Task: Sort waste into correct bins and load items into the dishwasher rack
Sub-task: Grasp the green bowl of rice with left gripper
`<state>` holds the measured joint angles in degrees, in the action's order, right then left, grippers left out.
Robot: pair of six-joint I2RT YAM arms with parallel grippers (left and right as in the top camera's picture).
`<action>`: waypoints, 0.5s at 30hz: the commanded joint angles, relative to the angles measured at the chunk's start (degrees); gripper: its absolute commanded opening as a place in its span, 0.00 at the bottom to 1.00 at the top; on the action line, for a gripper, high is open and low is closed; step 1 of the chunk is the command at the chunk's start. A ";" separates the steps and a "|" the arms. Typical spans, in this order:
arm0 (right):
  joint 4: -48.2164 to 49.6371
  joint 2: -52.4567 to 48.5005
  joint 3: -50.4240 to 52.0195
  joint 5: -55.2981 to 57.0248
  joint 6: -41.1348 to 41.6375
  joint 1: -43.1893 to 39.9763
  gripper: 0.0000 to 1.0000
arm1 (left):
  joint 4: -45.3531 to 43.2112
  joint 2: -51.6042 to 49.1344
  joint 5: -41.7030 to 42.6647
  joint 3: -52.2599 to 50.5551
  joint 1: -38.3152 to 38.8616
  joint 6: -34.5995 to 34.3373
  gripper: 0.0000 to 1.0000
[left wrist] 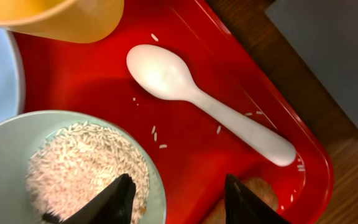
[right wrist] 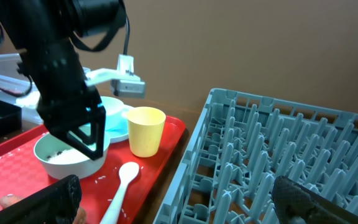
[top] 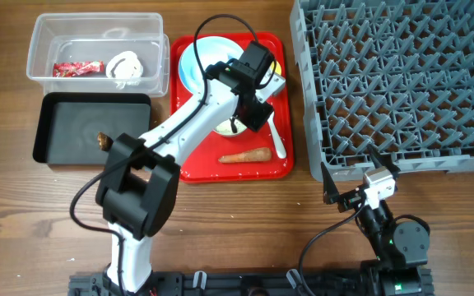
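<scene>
Overhead's straight down over the whole counter (top: pixel 245 222); left wrist's tight above the tray (left wrist: pixel 79 81), right wrist low, sideways. All three catch the spoon (left wrist: pixel 166 74).

Flat red tray (top: pixel 220 171), brown wooden table (top: pixel 23 214), plain tan wall (right wrist: pixel 229 43)

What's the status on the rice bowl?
Left gripper: jaws open over rice bowl rim. Right gripper: jaws open, beside rack. Spoon and yellow cup close by.
</scene>
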<state>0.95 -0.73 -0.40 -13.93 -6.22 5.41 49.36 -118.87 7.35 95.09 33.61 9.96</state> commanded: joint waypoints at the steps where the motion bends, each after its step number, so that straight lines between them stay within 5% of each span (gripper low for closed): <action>1: 0.31 0.46 0.07 -0.79 0.22 -0.28 1.00 | -0.48 -2.95 0.68 -0.26 -0.35 -3.89 0.40; 5: 0.31 0.46 0.07 -0.79 0.22 -0.28 1.00 | -0.72 -4.07 0.46 -0.26 -0.35 -5.22 0.26; 15: 0.31 0.46 0.07 -0.79 0.22 -0.28 1.00 | -1.09 -5.57 -3.19 -0.26 -0.39 -15.21 0.21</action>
<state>0.95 -0.73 -0.40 -13.93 -6.24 5.41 48.40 -122.67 5.32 95.09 33.58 -2.02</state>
